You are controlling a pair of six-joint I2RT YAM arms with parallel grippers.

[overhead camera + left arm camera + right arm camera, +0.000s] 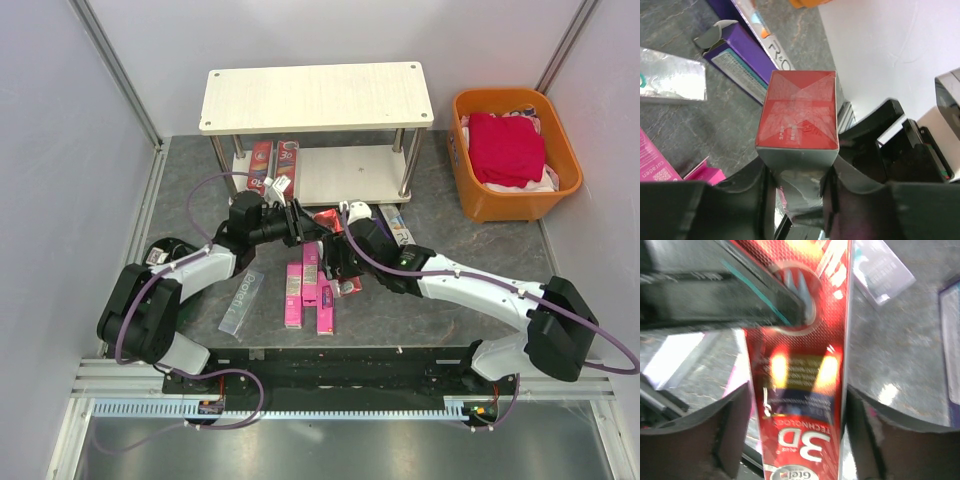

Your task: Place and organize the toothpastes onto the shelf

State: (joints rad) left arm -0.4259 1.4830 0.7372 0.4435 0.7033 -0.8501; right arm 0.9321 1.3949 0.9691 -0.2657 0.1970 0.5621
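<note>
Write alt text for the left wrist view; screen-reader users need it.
The left gripper clamps a red toothpaste carton, seen end-on. Behind it on the grey table lie a purple carton, a silver carton and a pink carton.

Grey table (400,320) bears shelf (315,95), orange basket (500,207), pink cartons (293,295); silver carton (241,300) left of them.

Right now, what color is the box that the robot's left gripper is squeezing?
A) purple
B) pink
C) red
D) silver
C: in the left wrist view, the left gripper has its fingers pressed against both sides of a red carton.
</note>
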